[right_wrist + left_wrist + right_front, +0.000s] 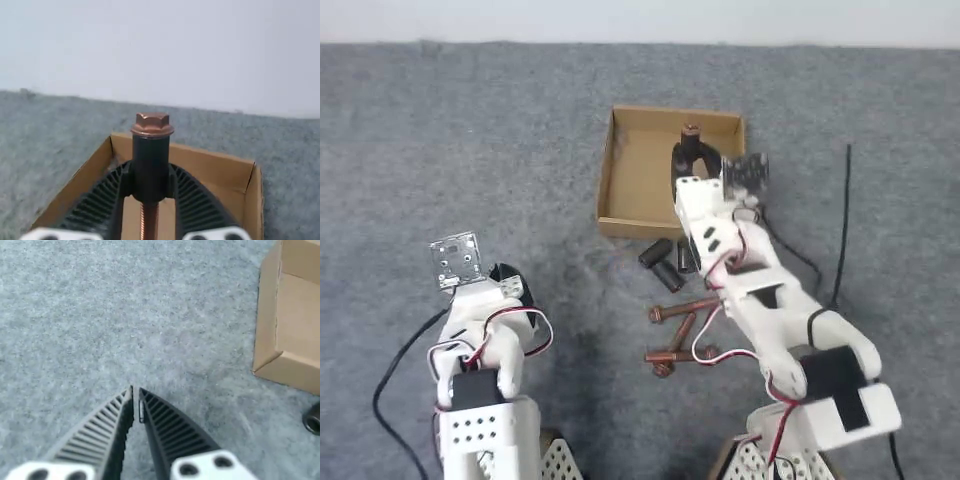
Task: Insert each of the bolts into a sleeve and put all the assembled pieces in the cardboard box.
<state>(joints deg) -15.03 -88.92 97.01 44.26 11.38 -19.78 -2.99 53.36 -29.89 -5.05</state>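
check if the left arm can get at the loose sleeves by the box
Probably yes: the left gripper is shut and empty, and only carpet lies between it and the sleeves beside the cardboard box.

Seemingly a robot lab bench: grey felt mat (470, 150), bare white wall (160, 45), trailing cables (842, 220).

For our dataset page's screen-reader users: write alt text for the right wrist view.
The right gripper holds an upright black sleeve with a copper bolt through it, above the open cardboard box. Grey carpet and a pale wall lie behind.
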